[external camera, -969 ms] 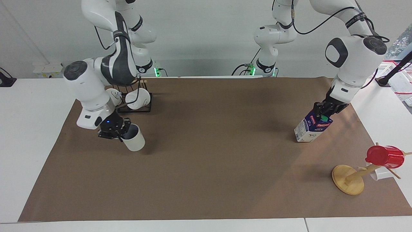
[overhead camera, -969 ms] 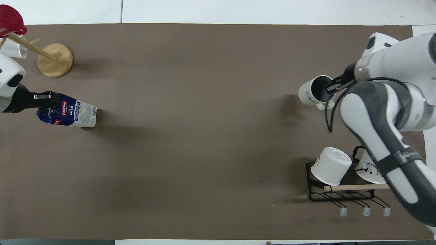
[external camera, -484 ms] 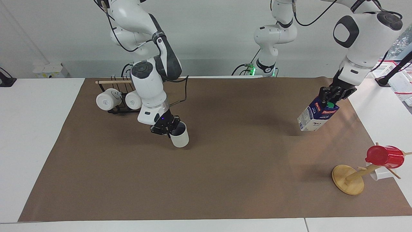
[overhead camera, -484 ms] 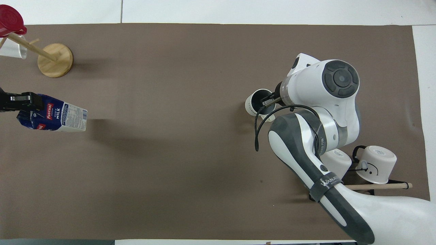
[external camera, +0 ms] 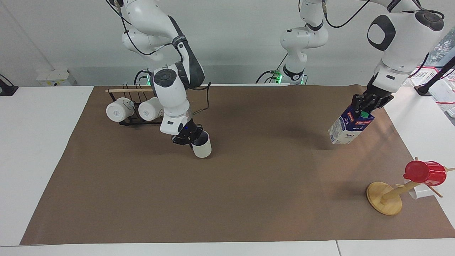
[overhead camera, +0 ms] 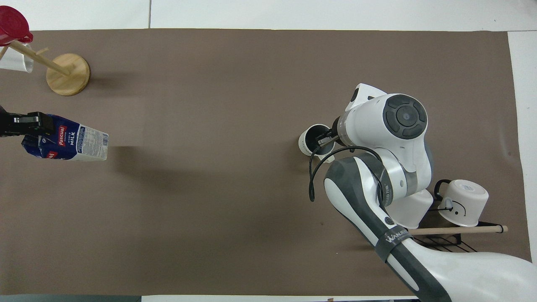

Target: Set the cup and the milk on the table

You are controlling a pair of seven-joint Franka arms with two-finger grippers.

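Observation:
My right gripper is shut on the rim of the cup, an off-white mug with a grey-blue inside. It holds the cup nearly upright, low over the brown paper on the table, beside the mug rack. I cannot tell whether the cup touches the paper. In the overhead view the cup shows at the right gripper. My left gripper is shut on the top of the milk and holds it nearly upright in the air over the left arm's end of the paper. The milk hangs from the left gripper.
A black wire rack with two white mugs stands near the right arm's base. A wooden mug tree with a red cup stands at the left arm's end, farther from the robots.
My right gripper carried the cup from the right arm's end toward the middle of the paper. My left gripper lifted the milk off the paper.

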